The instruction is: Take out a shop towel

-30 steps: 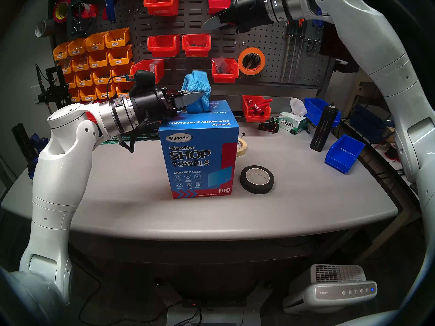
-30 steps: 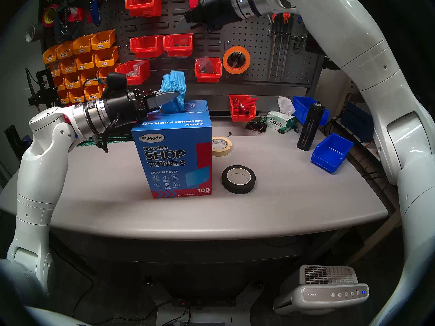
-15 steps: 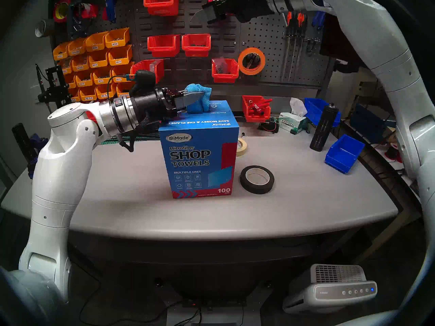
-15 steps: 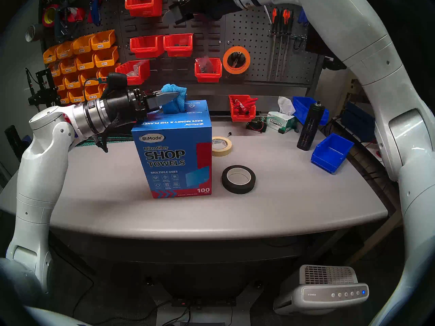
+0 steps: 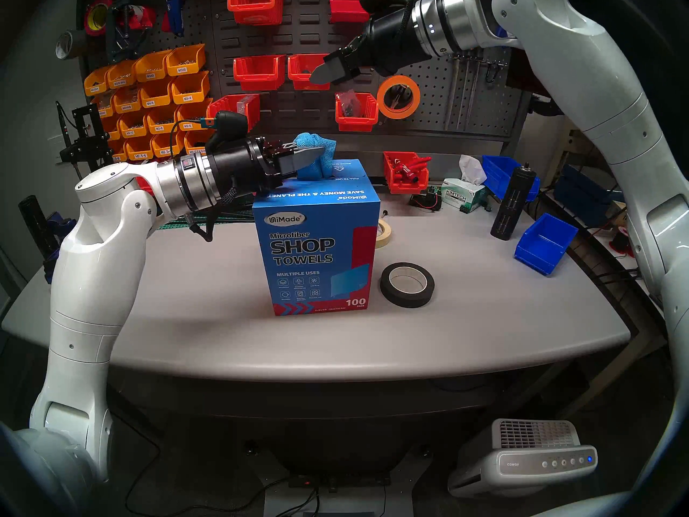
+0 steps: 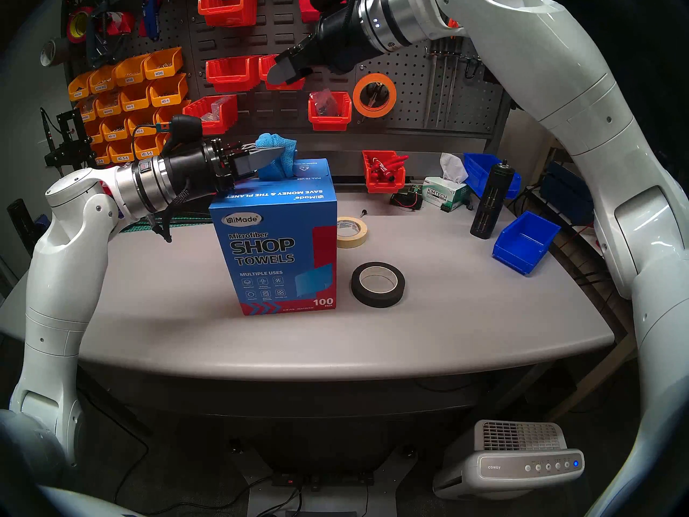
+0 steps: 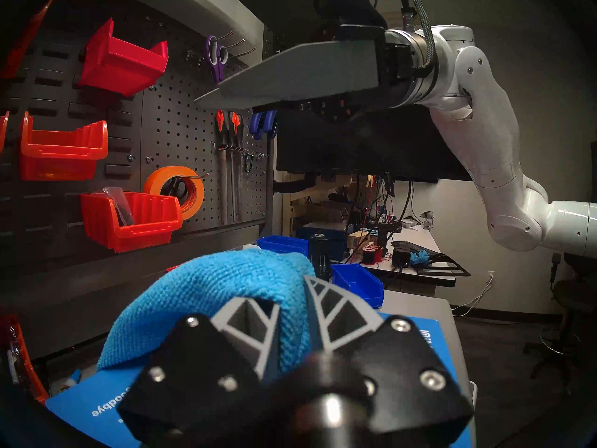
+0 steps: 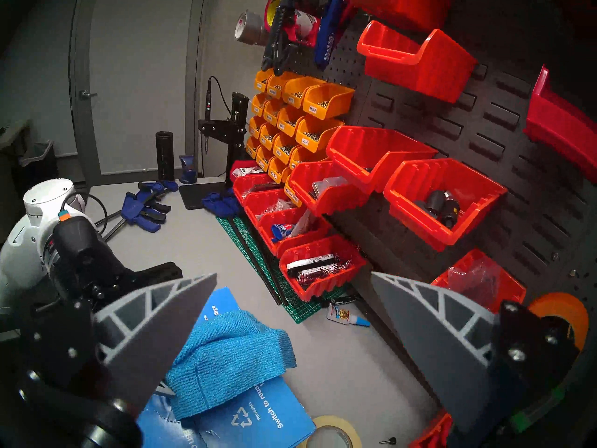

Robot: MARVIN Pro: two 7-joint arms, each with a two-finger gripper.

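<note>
Jaws of the left gripper (image 5: 317, 153) are clamped tight on the towel (image 5: 315, 158), pinching a fold of that bright blue cloth just above the carton (image 5: 317, 251). From the left wrist view the weave bulges up and over both fingers (image 7: 255, 321), squeezed flat between them (no daylight there at all). Below the pinch the towel runs down into the slot in the carton's top, so it is not out yet; its loose upper end flops over beyond the fingertips, toward the pegboard (image 5: 428, 76).

Up and to the right of that grip hangs the right gripper (image 5: 320, 74), jaws spread wide and holding nothing. Its own camera looks down between the two parted fingers (image 8: 155, 327), and the towel lies right there, nearer the left-hand finger, with the carton top under it. It is well apart from the cloth, touching nothing. A black tape roll (image 5: 407, 284) lies on the table (image 5: 186, 281), down past both grippers, beside the carton.
</note>
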